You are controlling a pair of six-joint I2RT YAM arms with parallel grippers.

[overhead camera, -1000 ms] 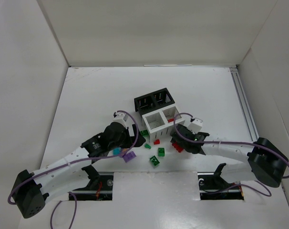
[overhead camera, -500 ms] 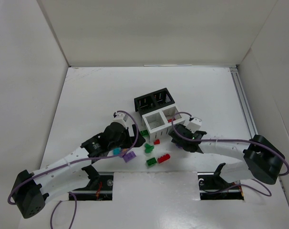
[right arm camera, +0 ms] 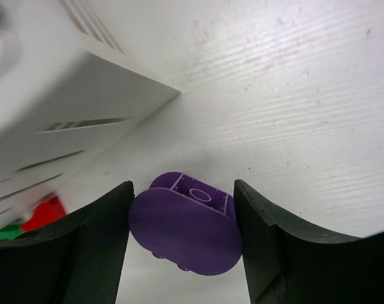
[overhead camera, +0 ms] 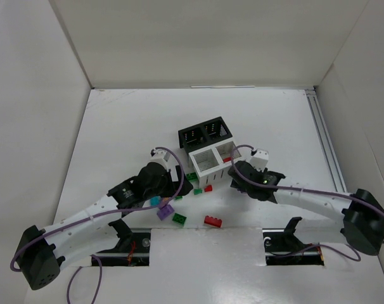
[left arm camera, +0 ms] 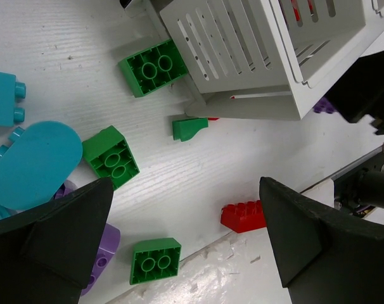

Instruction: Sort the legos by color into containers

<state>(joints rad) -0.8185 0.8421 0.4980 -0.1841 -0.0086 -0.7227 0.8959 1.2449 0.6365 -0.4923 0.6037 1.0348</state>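
My right gripper [right arm camera: 184, 235] is shut on a purple lego [right arm camera: 182, 234], held a little above the table beside the white container [right arm camera: 59, 107]. From above, the right gripper [overhead camera: 237, 180] sits at the white container's [overhead camera: 212, 168] near right corner, and the black container [overhead camera: 204, 132] stands behind it. My left gripper [overhead camera: 182, 185] hangs open over the loose legos, nothing between its fingers [left arm camera: 59, 234]. Under it lie green legos [left arm camera: 111, 156] [left arm camera: 155, 259], a red lego [left arm camera: 243, 215], teal legos [left arm camera: 33, 166] and a purple lego [left arm camera: 102, 250].
Another green lego [left arm camera: 155, 66] and a small green piece [left arm camera: 190, 126] lie against the white container's slotted side [left arm camera: 243, 57]. A red lego [overhead camera: 212, 221] and a green lego [overhead camera: 179, 218] rest near the table's front edge. Red pieces show in the white container's right cell [overhead camera: 227, 159].
The right gripper has shut on the purple lego and pulled up toward the white container. A red and a green lego slid left toward the front edge. The left arm stayed still.
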